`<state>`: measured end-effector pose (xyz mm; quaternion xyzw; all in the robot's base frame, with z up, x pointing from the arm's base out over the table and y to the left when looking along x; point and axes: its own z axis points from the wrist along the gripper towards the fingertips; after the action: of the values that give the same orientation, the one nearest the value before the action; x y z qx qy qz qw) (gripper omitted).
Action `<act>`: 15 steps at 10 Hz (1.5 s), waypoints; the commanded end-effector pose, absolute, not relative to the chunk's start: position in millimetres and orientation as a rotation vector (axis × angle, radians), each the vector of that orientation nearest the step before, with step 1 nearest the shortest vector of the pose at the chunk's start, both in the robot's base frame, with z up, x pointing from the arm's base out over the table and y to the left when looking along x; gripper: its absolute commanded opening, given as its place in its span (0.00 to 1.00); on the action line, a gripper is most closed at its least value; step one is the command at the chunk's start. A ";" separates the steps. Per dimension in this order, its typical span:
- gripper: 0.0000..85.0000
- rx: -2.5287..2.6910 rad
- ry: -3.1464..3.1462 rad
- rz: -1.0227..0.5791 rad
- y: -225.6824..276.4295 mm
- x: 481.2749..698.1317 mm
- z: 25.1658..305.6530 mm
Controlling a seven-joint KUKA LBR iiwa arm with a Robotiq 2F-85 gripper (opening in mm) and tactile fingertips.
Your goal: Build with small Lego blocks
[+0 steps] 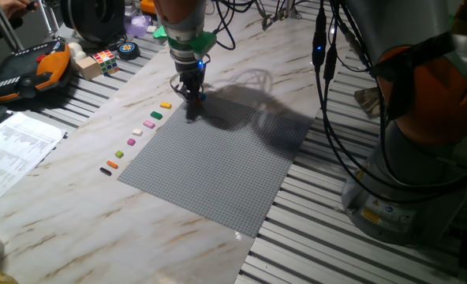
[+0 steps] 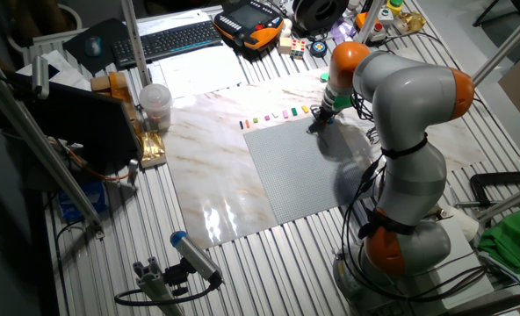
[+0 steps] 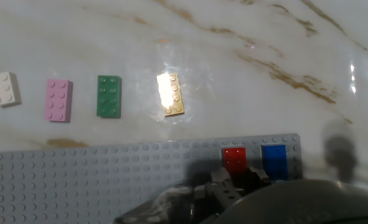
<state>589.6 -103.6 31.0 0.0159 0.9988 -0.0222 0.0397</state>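
The tool (image 1: 192, 93) hovers low over the grey baseplate's (image 1: 218, 166) 12 o'clock corner, where the red brick (image 3: 235, 159) and blue brick (image 3: 275, 158) sit side by side; its spread is narrow. Placing well likely means squaring studs, then pressing straight down.
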 end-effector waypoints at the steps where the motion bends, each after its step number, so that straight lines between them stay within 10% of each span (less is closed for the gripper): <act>1: 0.01 0.051 3.062 -0.068 -103.8 589.3 30.6; 15: 0.01 0.054 3.064 -0.054 -103.7 590.7 24.3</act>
<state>590.9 -104.0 24.6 0.0176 0.9990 -0.0177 0.0384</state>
